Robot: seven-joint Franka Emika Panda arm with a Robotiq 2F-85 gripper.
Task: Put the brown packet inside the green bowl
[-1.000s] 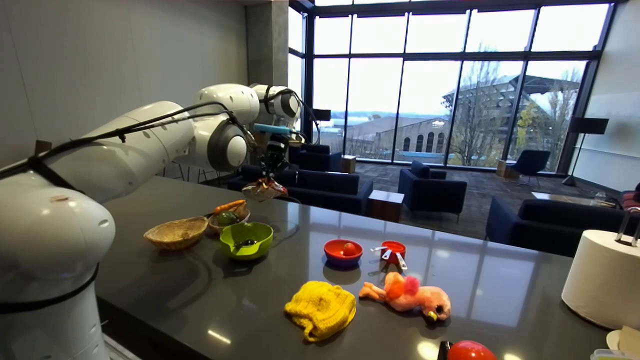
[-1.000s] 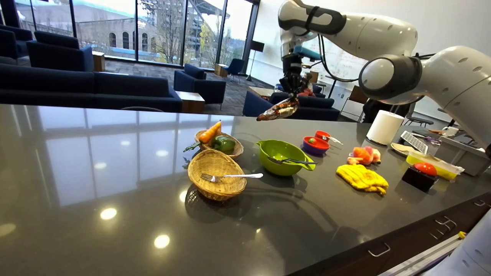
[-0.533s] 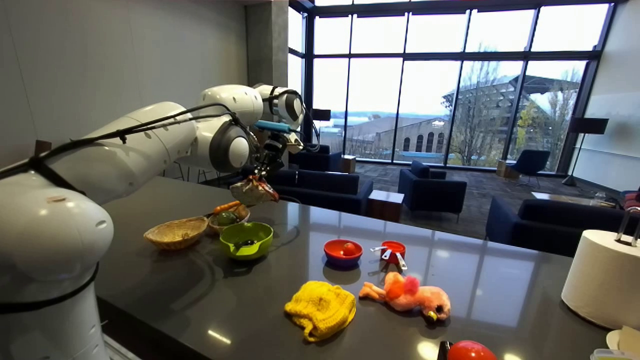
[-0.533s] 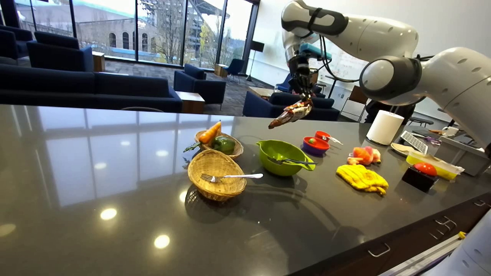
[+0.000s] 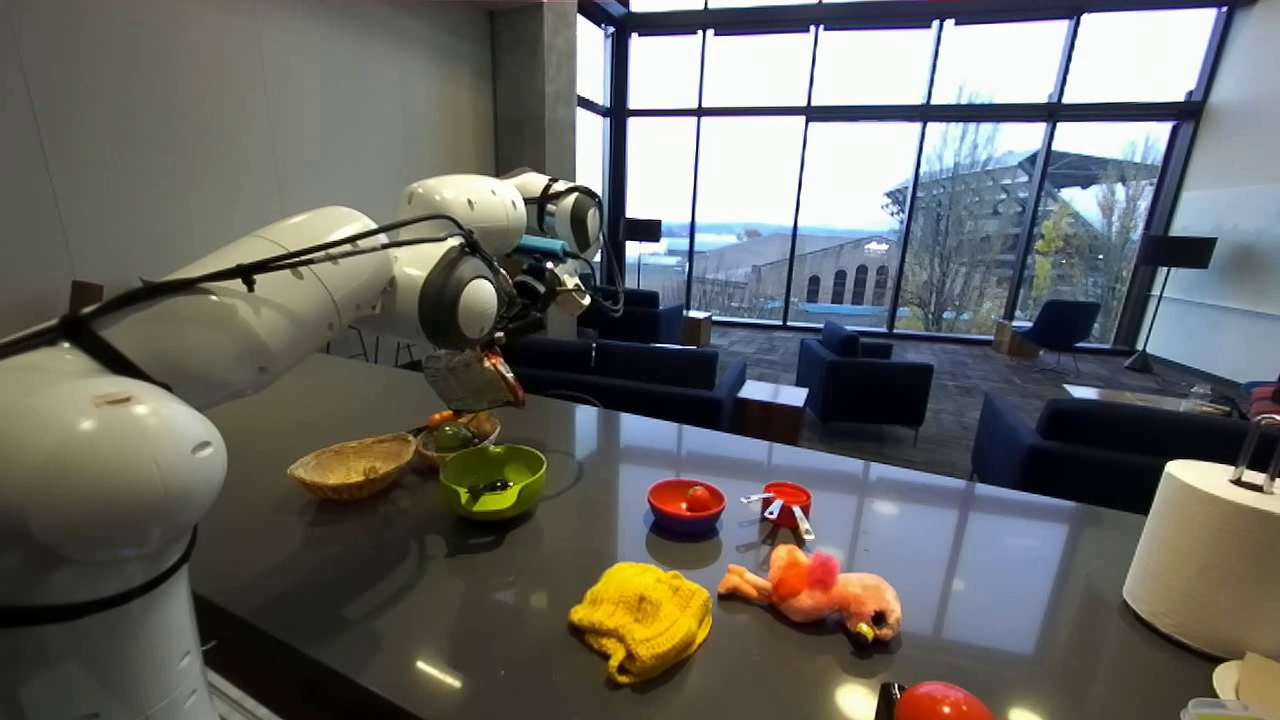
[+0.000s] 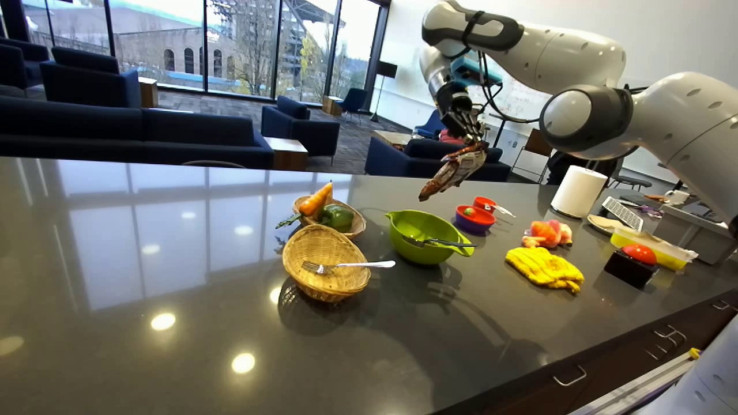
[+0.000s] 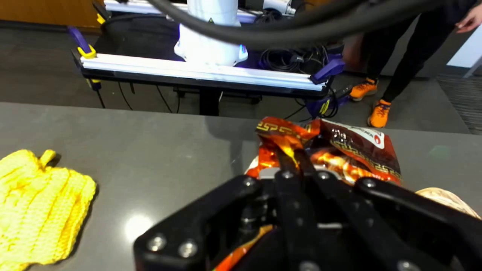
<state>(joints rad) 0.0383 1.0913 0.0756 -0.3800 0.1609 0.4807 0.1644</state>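
Freshly tilted by you, the gripper (image 6: 474, 139) pinched the brown packet (image 6: 456, 169) at a steeper slant, aloft near the green bowl (image 6: 420, 256). Drop-off looked close, though alignment overhead was unclear.

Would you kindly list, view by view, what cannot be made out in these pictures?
Brown packet, wrist view: partly covered by the gripper; small lettering too blurred to read.
Wicker basket, wrist view: cut off by the right edge.
Person, wrist view: face beyond the picture's edge.
Carrot, in an exterior view: partly hidden behind the packet.
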